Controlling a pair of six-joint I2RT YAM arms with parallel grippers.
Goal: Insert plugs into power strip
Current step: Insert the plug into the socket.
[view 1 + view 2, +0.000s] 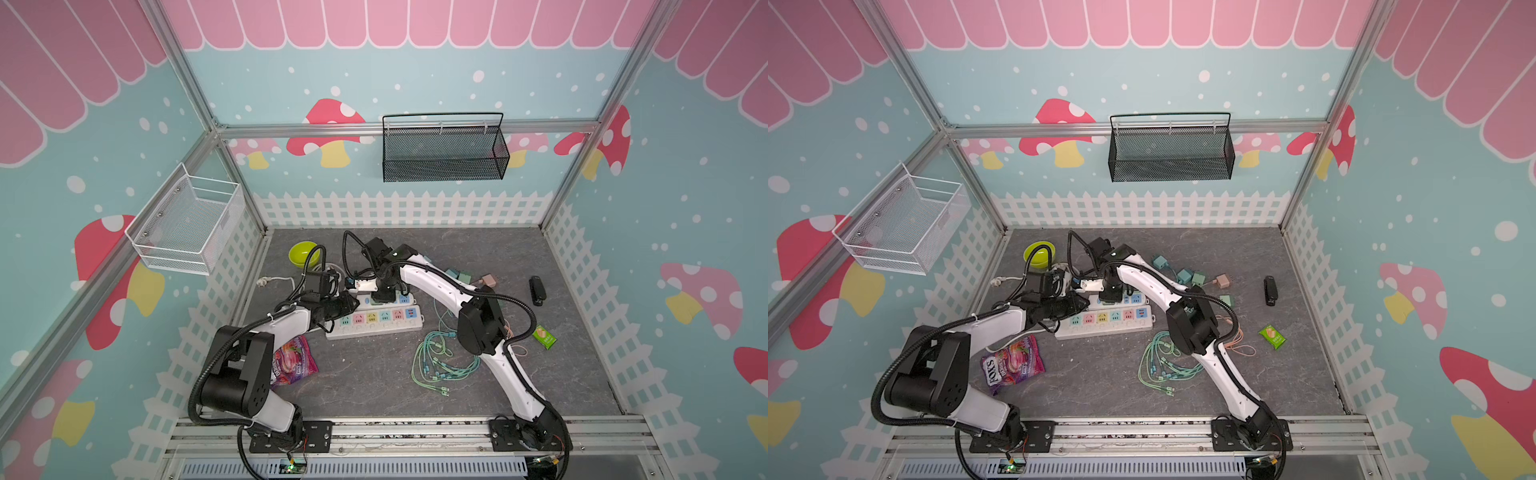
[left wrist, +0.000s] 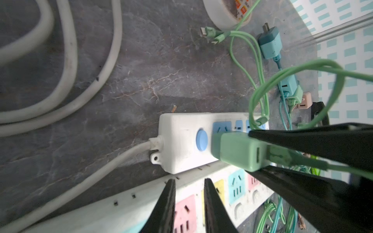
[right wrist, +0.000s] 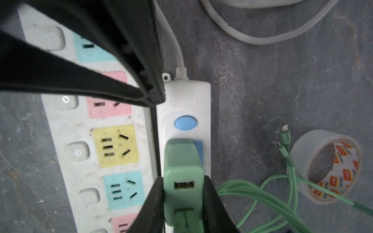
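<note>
Plugs (image 1: 1183, 275) in teal, mint and pink are seen lying loose on the grey desk (image 1: 1100, 386) in both top views, beyond the right arm. Thin cables (image 1: 1167, 368) are tangled nearer the front. Two power strips are laid side by side, a narrow strip (image 1: 1136, 298) behind a wide strip (image 1: 1104, 322). The right fingers (image 1: 1111, 293) are placed on the narrow one, and the left fingers (image 1: 1075, 305) are held at the same end of the strips.

In the left wrist view, a mint plug (image 2: 238, 153) is gripped by the right fingers (image 2: 282, 137) against the blue socket beside a round blue button (image 2: 201, 140). The left fingers (image 2: 168, 201) are drawn close together over the wide strip, with nothing between them.

In the right wrist view, the mint plug (image 3: 182, 161) is clamped from both sides on the narrow strip's first socket; how deep it sits cannot be told. The left fingers (image 3: 149, 98) are partly open, tips apart. A tape roll (image 3: 300, 153) is seen on the desk nearby.
</note>
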